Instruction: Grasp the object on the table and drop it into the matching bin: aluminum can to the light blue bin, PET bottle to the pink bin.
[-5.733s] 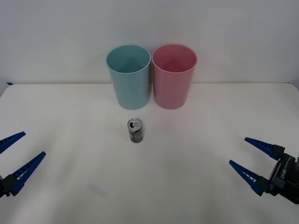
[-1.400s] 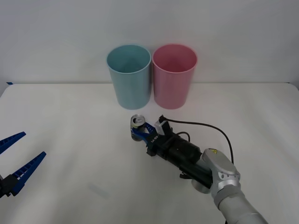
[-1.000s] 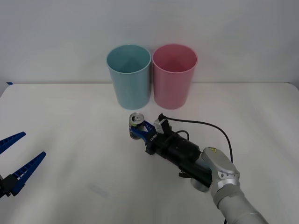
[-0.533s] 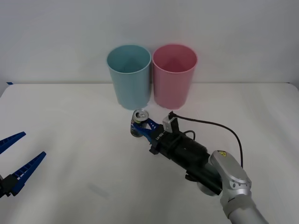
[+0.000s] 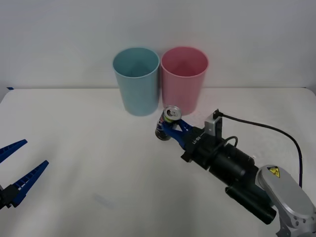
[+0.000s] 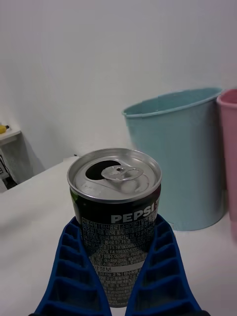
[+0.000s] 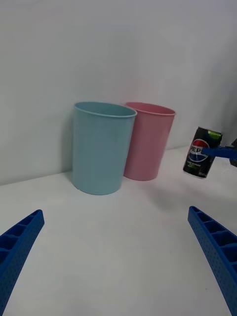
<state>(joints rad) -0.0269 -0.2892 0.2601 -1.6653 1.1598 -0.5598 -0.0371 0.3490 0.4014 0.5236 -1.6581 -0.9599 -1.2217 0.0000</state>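
The aluminum can (image 5: 167, 123), silver-topped with a dark label, hangs above the table (image 5: 89, 148), upright in my right gripper (image 5: 171, 126), which is shut on it in front of the pink bin (image 5: 183, 81). In the right wrist view the can (image 6: 117, 217) stands between the two blue fingers (image 6: 79, 266), with the light blue bin (image 6: 181, 158) behind it. The left wrist view shows the can (image 7: 202, 152) lifted off the tabletop beside the pink bin (image 7: 147, 140) and the light blue bin (image 7: 101, 147). The light blue bin (image 5: 137, 81) stands left of the pink one. My left gripper (image 5: 15, 170) rests open at the near left.
A white wall rises right behind the two bins. A black cable (image 5: 261, 128) loops from my right wrist over the table's right side. The two bins stand side by side, almost touching.
My right gripper closed on the can, lifted it off the table and carried it right and toward the bins. The left arm has stayed in place.
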